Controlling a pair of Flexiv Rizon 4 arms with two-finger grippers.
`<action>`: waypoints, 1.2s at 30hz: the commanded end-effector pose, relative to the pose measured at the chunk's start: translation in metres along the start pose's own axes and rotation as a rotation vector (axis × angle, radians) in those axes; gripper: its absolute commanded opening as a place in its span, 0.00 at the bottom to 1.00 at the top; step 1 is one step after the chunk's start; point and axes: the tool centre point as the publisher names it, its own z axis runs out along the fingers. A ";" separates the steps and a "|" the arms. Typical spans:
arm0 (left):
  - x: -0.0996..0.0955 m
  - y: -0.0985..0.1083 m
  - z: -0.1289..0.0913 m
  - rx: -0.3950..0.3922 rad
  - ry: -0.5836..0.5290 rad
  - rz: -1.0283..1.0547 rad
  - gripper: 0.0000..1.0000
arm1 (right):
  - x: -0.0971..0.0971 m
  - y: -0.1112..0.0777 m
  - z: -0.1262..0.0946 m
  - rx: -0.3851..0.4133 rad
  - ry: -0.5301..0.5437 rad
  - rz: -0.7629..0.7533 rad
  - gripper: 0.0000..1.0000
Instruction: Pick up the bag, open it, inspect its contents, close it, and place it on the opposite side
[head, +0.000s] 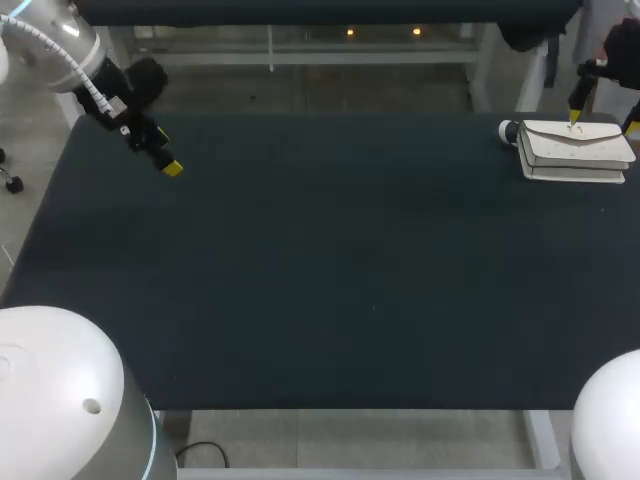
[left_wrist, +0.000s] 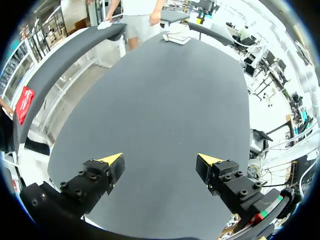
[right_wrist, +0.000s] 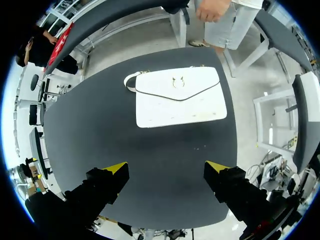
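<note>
A white flap bag (head: 573, 150) lies flat and closed at the table's far right corner, its strap curled at one end. From the right wrist it shows as a white envelope bag (right_wrist: 177, 96) with a small metal clasp, ahead of my open right gripper (right_wrist: 167, 169), which hangs above it and touches nothing. In the head view my right gripper (head: 600, 115) hovers over the bag's far edge. My left gripper (head: 166, 152) hangs open above the table's far left corner; its fingers (left_wrist: 112, 161) hold nothing. The bag (left_wrist: 177, 37) is small and far across the table there.
The dark table top (head: 330, 260) stretches bare between the two arms. A second dark table runs along the far side beyond a gap.
</note>
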 end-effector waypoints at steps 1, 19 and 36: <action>-0.004 0.001 0.009 0.073 0.020 0.064 1.00 | -0.007 0.006 0.006 0.005 0.016 0.002 1.00; 0.008 -0.010 0.041 0.075 0.065 0.277 1.00 | -0.033 0.026 0.021 0.022 0.048 0.038 1.00; 0.013 -0.016 0.060 0.112 0.128 0.356 1.00 | -0.050 0.039 0.031 0.044 0.095 0.079 1.00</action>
